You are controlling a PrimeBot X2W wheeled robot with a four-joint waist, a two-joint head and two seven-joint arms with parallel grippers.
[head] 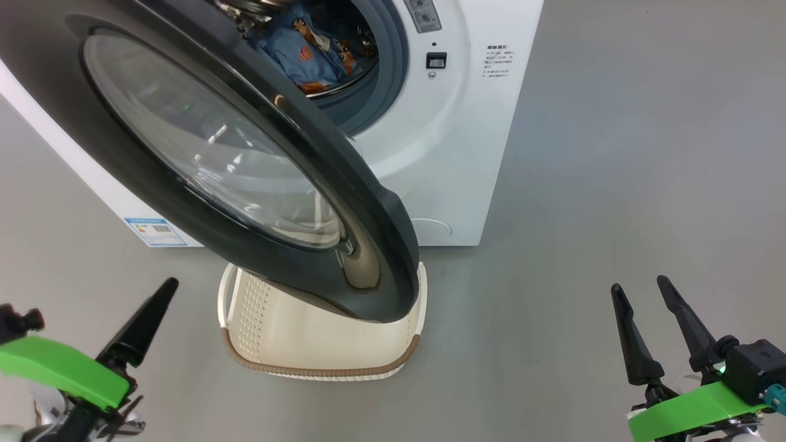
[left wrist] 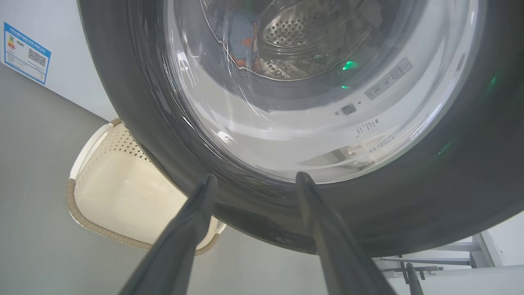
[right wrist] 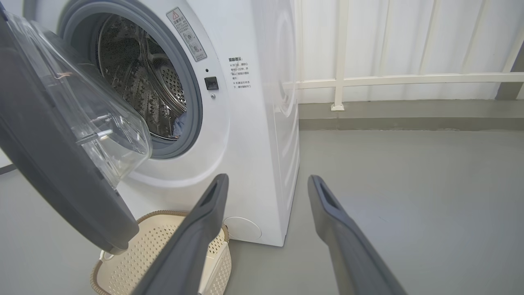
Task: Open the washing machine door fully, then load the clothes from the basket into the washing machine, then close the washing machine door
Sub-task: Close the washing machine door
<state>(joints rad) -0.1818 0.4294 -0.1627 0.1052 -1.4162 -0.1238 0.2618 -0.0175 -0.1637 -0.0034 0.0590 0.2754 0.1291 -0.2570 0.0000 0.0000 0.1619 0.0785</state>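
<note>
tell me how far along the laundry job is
Loading looks done: the clothes lie in the washing machine drum, and the basket looks empty where visible. In hand: nothing is gripped; the left gripper, open, points at the washing machine door from outside, and the right gripper is open off to the side. Left: the door stands ajar and needs shutting.

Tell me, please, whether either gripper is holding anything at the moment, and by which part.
Nothing is held: the left gripper and the right gripper both stand open and empty, clear of the washing machine door.
</note>
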